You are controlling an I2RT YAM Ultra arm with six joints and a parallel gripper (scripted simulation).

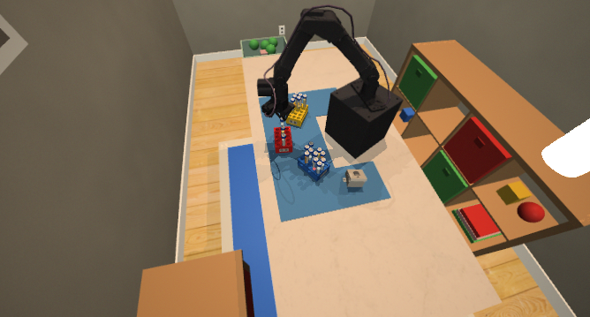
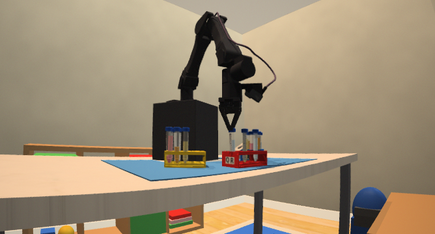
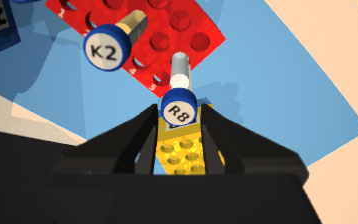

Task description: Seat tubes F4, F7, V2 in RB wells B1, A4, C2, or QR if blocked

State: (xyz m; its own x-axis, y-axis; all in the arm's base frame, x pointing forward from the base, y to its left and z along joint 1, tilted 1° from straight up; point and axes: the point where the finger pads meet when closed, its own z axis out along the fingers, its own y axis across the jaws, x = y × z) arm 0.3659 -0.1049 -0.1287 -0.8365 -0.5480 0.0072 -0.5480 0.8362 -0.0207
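My gripper (image 1: pixel 283 118) (image 2: pixel 231 129) (image 3: pixel 179 111) is slightly open around the blue cap of tube R8, with a narrow gap on each side in the wrist view. Tube R8 (image 2: pixel 232 141) (image 3: pixel 179 111) stands upright in the end of the red rack QR (image 2: pixel 228 153) (image 3: pixel 201 25) near column 5; its lower end is hidden. Tube K2 (image 1: pixel 283 139) (image 3: pixel 107 49) stands in the same rack. The yellow rack RB (image 1: pixel 295 122) (image 2: pixel 196 152) (image 3: pixel 181 134) holds several tubes. The blue rack RA (image 1: pixel 305 167) holds several capped tubes, labels unreadable. The DONE box (image 1: pixel 355 179) is a pale block.
All three racks stand on the blue bench mat (image 1: pixel 305 201) (image 2: pixel 143 171). RB is just beyond QR, and RA is on the other side. The black arm base (image 1: pixel 358 122) (image 2: pixel 185 132) stands beside the mat. The DONE box is past RA.
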